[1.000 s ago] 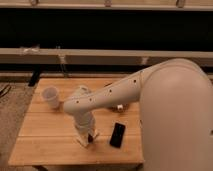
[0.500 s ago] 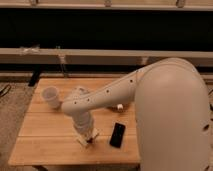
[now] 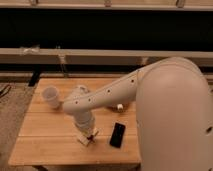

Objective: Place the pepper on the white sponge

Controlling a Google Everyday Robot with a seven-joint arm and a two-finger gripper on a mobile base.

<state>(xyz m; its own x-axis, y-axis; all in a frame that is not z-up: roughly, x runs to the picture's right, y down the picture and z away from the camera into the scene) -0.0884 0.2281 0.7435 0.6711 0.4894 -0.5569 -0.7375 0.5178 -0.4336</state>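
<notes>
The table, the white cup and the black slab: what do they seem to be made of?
The table looks like pale matte wood: plank lines run along its top. The white cup is plain and smooth, paper or plastic, I cannot tell. The black slab is flat and dark, perhaps plastic or glass. The gripper is low at the white sponge, beside the slab.

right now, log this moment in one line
gripper: low over white sponge | pepper: not visible | white cup: apart from sponge | black slab: flat beside sponge
</notes>
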